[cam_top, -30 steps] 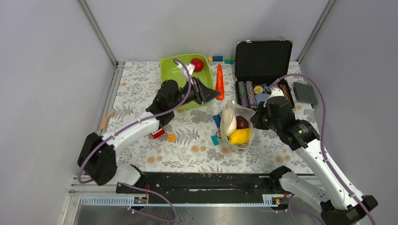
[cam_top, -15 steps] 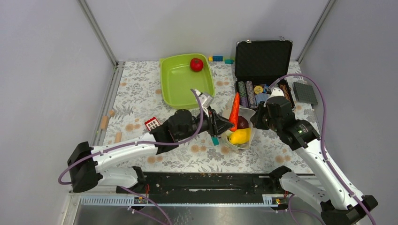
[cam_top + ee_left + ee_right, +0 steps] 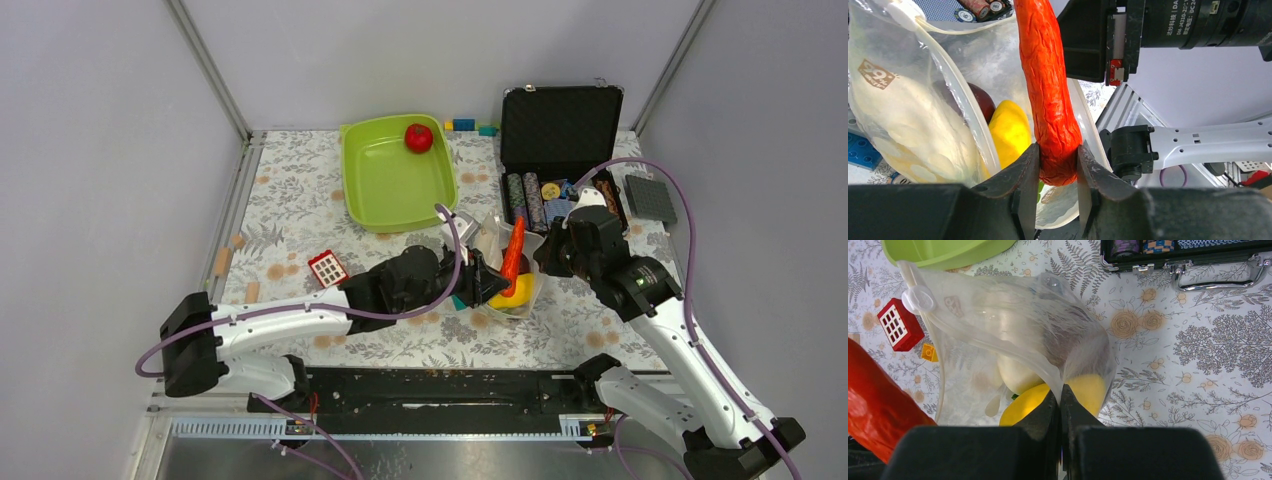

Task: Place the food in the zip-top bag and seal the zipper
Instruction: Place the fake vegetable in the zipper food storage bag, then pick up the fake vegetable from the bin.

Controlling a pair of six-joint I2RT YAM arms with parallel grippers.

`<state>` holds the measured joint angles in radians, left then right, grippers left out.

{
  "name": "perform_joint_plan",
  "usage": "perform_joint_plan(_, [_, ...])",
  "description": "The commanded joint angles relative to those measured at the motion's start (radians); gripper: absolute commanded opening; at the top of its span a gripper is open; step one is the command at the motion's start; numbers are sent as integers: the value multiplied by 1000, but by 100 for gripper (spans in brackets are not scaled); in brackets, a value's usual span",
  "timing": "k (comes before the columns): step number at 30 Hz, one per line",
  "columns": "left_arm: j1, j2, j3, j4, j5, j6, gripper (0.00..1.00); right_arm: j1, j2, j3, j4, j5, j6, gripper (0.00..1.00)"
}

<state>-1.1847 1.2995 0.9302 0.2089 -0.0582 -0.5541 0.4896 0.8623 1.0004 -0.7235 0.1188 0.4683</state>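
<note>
Left gripper (image 3: 1057,152) clamps orange-red food (image 3: 1048,75) (over the open bag (image 3: 988,55)).

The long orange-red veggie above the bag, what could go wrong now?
1. The left gripper pinches the orange-red veggie only at its thick end, so it might swing and miss the zip-top bag.
2. The right gripper holds just one bit of the bag's edge; a push could tug it loose.
3. The bag already holds a yellow piece, so the long veggie may stick out past the zipper.
</note>
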Motion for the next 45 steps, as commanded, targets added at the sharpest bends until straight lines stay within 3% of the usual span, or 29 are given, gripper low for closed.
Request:
perform_joint_plan(1, [-20,20,60,-1,-32,12,32,-3,-12,3,30,7,9,0])
perform_joint_plan(3, [-25,24,66,-9,-36,20,47,-3,-13,3,30,7,8,0])
perform_joint_plan(7, [-26,8,65,-16,-67,24,89,-3,-18,1,30,13,7,0])
perform_joint_plan(9, [-26,-6,57,0,-66,30,98,-3,-18,2,30,13,6,0])
perform_joint_plan(12, [-26,-20,56,10,-66,45,99,-4,-17,1,29,10,6,0])
perform_joint_plan(17, [14,-49,62,-28,-195,36,99,-3,-19,0,29,8,6,0])
perform_joint_plan(24, [331,8,74,16,-49,-65,99,-3,-19,0,30,13,4,0])
perform_joint_plan(29, [538,220,205,33,45,-160,99,-4,-18,3,29,15,-7,0])
perform_joint_plan(38, [764,657,555,32,164,-361,99,-4,-23,0,31,29,-21,0])
perform_joint_plan(45, [833,919,738,67,7,-510,99,-3,-2,7,32,38,-24,0])
